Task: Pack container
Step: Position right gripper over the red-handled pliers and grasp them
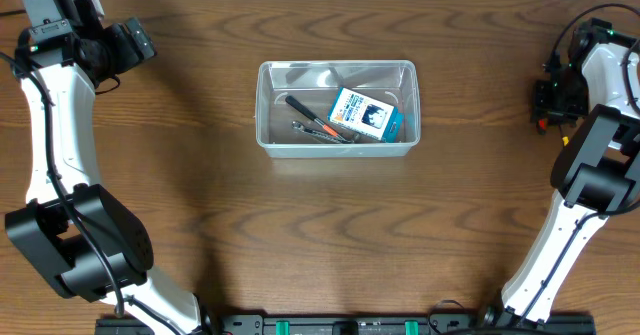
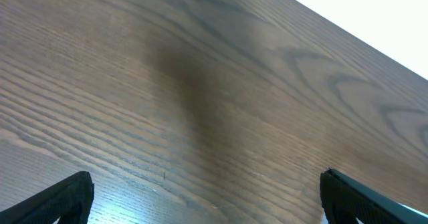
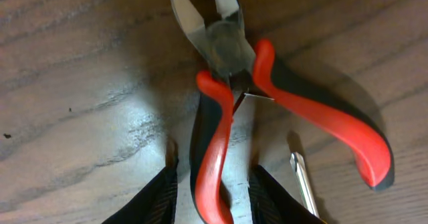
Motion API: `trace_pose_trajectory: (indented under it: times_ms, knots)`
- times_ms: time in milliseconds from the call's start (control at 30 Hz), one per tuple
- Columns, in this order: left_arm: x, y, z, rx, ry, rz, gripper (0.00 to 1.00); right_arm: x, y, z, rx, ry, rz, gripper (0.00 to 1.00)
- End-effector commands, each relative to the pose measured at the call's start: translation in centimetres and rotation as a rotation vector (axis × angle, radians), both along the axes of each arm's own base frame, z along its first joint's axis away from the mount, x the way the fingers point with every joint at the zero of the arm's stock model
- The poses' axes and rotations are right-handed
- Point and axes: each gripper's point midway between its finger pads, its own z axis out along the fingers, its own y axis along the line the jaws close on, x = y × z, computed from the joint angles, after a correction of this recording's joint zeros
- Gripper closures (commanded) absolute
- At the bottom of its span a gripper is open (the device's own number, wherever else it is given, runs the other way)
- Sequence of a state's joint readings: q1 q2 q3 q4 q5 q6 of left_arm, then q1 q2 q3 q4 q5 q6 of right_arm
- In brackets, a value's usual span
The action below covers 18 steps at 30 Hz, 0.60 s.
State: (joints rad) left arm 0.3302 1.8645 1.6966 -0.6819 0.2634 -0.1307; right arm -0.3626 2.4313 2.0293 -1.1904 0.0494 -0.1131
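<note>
Right gripper (image 3: 214,184) sits closest to the lens in the right wrist view. Its fingers (image 3: 164,197) stand part-way apart, one each side of the straighter handle of the red-and-black cutters (image 3: 227,50). A sliver of wood shows betw. that handle and one finger, so we read it as straddling, not yet clamped.

Going by size:
- Wooden table (image 1: 330,225) carries everything.
- Container (image 1: 265,105), clear tub w/ rim, sits mid-table, well apart from both arms.
- Left gripper (image 2: 206,197) hangs over bare wood at the far left corner, jaws spread wide, holding nothing.
- Blue-and-white box (image 1: 362,113) lies inside the tub on the right.
- Beside it, also inside, are a dark pen-like tool (image 1: 300,108) and an orange-handled tool (image 1: 325,130).
- Just beside the cutters on the table is a thin silver shaft (image 3: 304,184). We can't tell what tool it belongs to.

Step in hand, as we judge it: pick-up of the cutters, w/ packing part done. The next move calls for closing squarely on that one handle w/o snagging the silver shaft. Then lift and carry across to the tub's freer left side. A single-handle grip may let the cutters swing.

Writing: the box has print on its face, too small to read. No brand visible on the cutters.
</note>
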Motion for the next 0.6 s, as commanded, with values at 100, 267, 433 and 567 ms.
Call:
trace_pose_trajectory:
  times_ms: [100, 267, 433, 567]
  knots:
    - [0.1, -0.1, 1.4, 0.000, -0.030, -0.002, 0.02, -0.5, -0.4, -0.5, 0.003, 0.016, -0.011, 0.85]
    - [0.1, -0.1, 1.4, 0.000, -0.030, -0.002, 0.02, -1.0, -0.3, -0.5, 0.013, 0.037, 0.017, 0.99]
    - [0.1, -0.1, 1.4, 0.000, -0.030, -0.002, 0.02, -0.8, 0.5, -0.2, 0.053, 0.023, 0.017, 0.99]
    - [0.1, -0.1, 1.4, 0.000, -0.030, -0.001, 0.02, 0.4, 0.9, 2.1, 0.074, -0.032, 0.031, 0.99]
